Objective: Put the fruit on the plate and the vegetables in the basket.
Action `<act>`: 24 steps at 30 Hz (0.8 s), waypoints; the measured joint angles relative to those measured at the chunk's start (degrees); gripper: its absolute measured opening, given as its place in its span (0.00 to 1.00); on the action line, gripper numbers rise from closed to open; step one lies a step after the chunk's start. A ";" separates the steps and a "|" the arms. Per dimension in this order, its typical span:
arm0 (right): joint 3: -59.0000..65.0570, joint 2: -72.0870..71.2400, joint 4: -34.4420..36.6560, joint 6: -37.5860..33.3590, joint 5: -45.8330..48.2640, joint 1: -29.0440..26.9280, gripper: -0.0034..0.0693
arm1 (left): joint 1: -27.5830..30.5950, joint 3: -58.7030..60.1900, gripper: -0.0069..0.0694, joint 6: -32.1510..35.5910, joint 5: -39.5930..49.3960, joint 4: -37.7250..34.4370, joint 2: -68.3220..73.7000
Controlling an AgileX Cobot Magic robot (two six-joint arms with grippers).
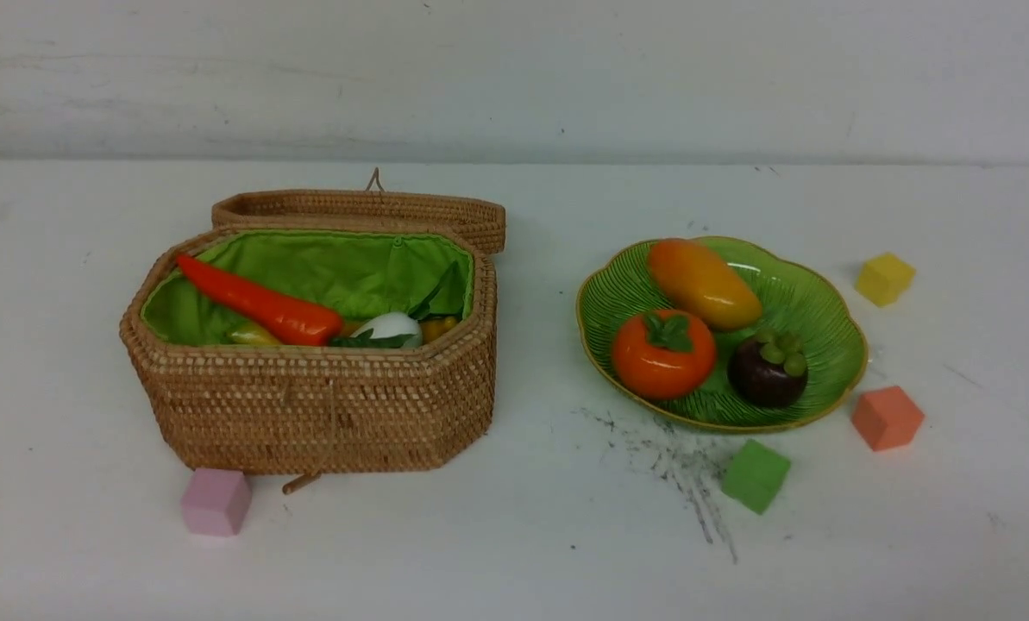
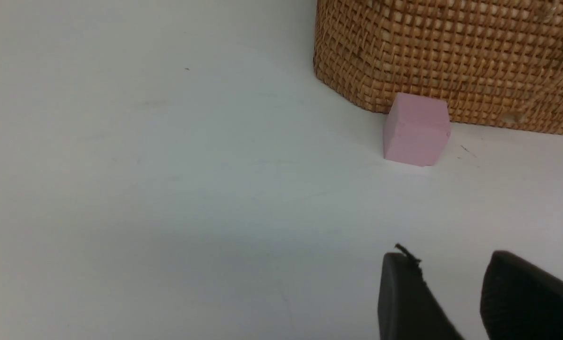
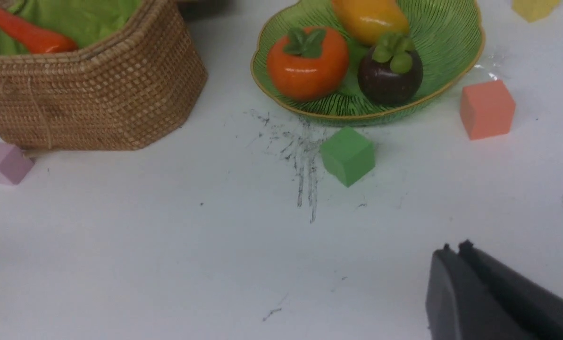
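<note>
All three glossy toy fruits, the round orange one (image 1: 662, 354), the oval mango (image 1: 704, 284) and the dark purple ball (image 1: 768, 369), are sitting in the ribbed green glass plate (image 1: 816, 310) toward the table's right edge. The long red pepper (image 1: 260, 304) and white radish (image 1: 389, 328) are lying in the wicker basket (image 1: 316, 405) nearer the left edge. They're looking hard, light and slippery, so I'd be pinching across their middles; the left gripper (image 2: 451, 297) is hanging parted over bare table by a pink cube (image 2: 416, 129), while the right gripper (image 3: 456, 257) is pressed together, empty.

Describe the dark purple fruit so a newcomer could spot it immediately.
Find the green ribbed plate right of the wicker basket. Three fruits sit on it; the dark purple fruit is nearest the coral cube. It alone is dark, with green knobs on top.
</note>
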 joint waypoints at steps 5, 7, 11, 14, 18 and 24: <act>1.31 -1.02 -6.40 0.00 -5.36 -0.55 0.04 | 0.00 0.00 0.40 0.00 0.00 0.00 0.00; 3.88 -3.66 -9.26 0.00 -9.11 -2.57 0.04 | 0.00 0.00 0.40 0.00 0.00 0.00 0.00; 9.03 -8.48 -10.38 0.00 -11.32 -5.87 0.04 | 0.00 0.00 0.40 0.00 0.00 0.00 0.00; 15.88 -14.23 -10.70 0.00 -11.61 -9.00 0.05 | 0.00 0.00 0.40 0.00 0.00 0.00 0.00; 22.79 -14.96 -10.70 0.00 -12.38 -10.00 0.05 | 0.00 0.00 0.40 0.00 0.00 0.00 0.00; 25.25 -15.03 -10.78 -0.05 -17.39 -10.00 0.06 | 0.00 0.00 0.40 0.00 0.00 0.00 0.00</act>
